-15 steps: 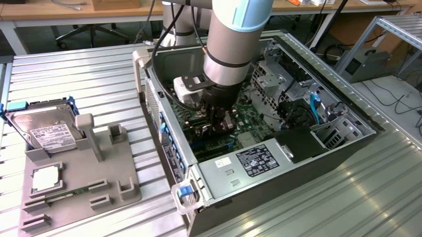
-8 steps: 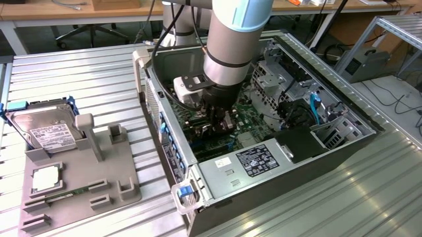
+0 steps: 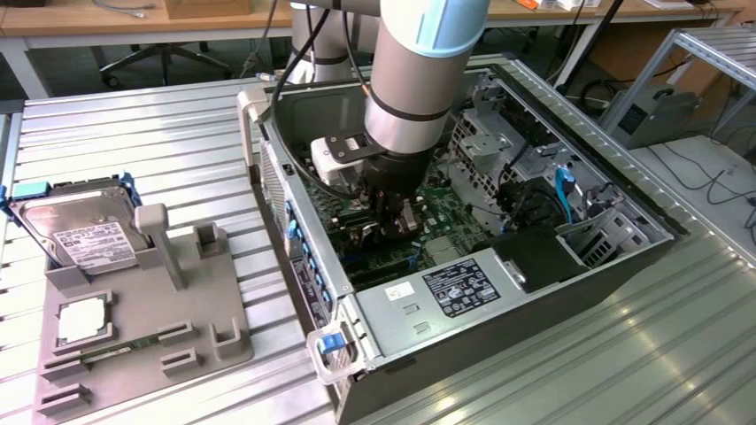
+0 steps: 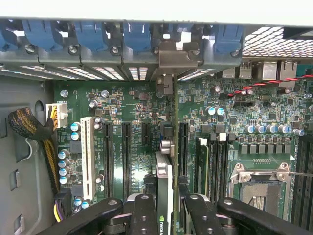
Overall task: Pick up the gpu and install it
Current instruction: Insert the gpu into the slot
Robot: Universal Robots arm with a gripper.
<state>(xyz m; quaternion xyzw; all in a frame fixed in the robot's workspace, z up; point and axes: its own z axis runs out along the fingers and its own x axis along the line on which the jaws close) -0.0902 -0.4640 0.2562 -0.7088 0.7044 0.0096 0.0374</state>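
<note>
A: Start close in. What has the hand (image 4: 164, 208) got?

B: In the wrist view its two dark fingers (image 4: 145, 215) are closed narrowly on the top edge of the gpu (image 4: 165, 186), pinching it from both faces. The card stands on edge directly beneath the hand.

A: And its long axis?

B: It runs away from the hand towards the rear wall, parallel to the expansion slots (image 4: 124, 152) on the motherboard (image 4: 234, 112). The pale bracket (image 4: 172, 58) at the far end sits up against the row of blue retainer clips (image 4: 137, 36).

A: Seated?

B: I judge it lined up over a slot; whether it is fully down I cannot tell.

A: Further out?

B: The arm (image 3: 408, 80) reaches down into the open computer case (image 3: 590, 274). On the surface (image 3: 142, 124), at the exterior view's left, the hard drive (image 3: 83, 230) stands in its grey holder (image 3: 177, 345).
</note>
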